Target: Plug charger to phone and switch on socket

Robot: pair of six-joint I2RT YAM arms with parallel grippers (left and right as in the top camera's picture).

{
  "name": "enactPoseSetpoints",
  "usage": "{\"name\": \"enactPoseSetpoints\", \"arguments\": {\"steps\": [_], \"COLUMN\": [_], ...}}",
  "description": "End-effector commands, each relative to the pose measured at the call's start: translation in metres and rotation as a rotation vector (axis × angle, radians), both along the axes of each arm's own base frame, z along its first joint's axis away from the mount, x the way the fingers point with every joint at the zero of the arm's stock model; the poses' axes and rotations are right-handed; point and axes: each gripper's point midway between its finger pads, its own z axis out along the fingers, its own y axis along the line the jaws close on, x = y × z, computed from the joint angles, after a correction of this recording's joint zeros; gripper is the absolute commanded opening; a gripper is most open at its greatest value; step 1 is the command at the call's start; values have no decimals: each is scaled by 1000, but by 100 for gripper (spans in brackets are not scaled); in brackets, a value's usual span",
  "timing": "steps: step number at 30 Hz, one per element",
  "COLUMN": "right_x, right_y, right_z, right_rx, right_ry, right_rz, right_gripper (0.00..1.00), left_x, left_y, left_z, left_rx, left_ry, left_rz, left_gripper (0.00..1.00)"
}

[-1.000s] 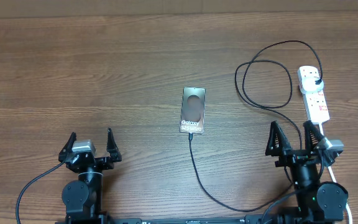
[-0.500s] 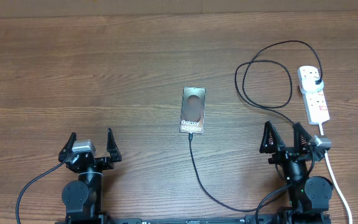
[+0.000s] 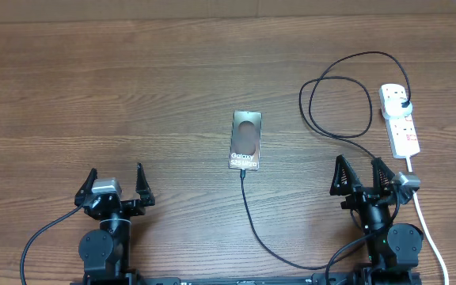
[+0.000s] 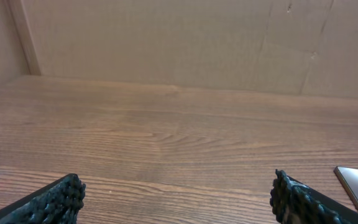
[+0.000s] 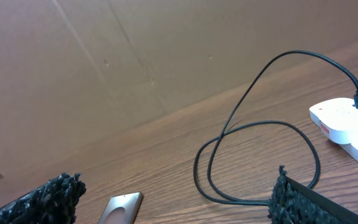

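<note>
Overhead, the small flat dark brown-black phone with white "Galaxy" lettering [image 3: 245, 141] lies face up near the middle of the brown wood-grain table [image 3: 133, 87], well apart from both arms. The long thin black charger cable [image 3: 253, 222] meets the phone's near short edge, runs toward the near table edge, passes behind the right arm and comes up in two overlapping loops on the right. Its black plug [image 3: 403, 105] sits in the far end of the white elongated power strip socket [image 3: 400, 119], which lies at the right side of the table. Red marks show on the strip's top, too small to tell how the switches stand. A thicker white cord [image 3: 427, 226] leaves the strip's near end, just beside the right arm.

The left gripper [image 3: 116, 171] hovers high over bare wood at the near left, jaws spread wide and holding nothing; its wrist view shows both ridged black fingers [image 4: 55, 202] far apart, with a corner of the phone at the right edge. The right gripper [image 3: 356, 160] is likewise spread and empty, near the strip's near end; in its wrist view the cable loops lie between its fingers [image 5: 42, 199], with a brown cardboard wall [image 5: 104, 56] behind
</note>
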Motion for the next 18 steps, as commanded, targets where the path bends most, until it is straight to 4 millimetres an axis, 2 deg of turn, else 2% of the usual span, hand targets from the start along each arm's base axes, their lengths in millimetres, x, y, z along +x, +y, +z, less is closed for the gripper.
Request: {"name": "enactPoseSetpoints", "arguments": {"steps": [1,9,18], "right_x": [0,0,0], "right_y": [-1,-1,2], "right_z": [-3,-3,-3], "right_rx": [7,-7,-332], "right_ry": [2,0,-30], "right_rz": [-6,-7,11], "right_gripper": [100,100,100], "left_x": [0,0,0], "left_y": [-1,-1,-1], "left_z": [0,0,0], "left_rx": [18,18,18], "left_ry": [-3,-3,-3], "left_rz": [-8,-8,-7], "left_gripper": [99,100,100]}}
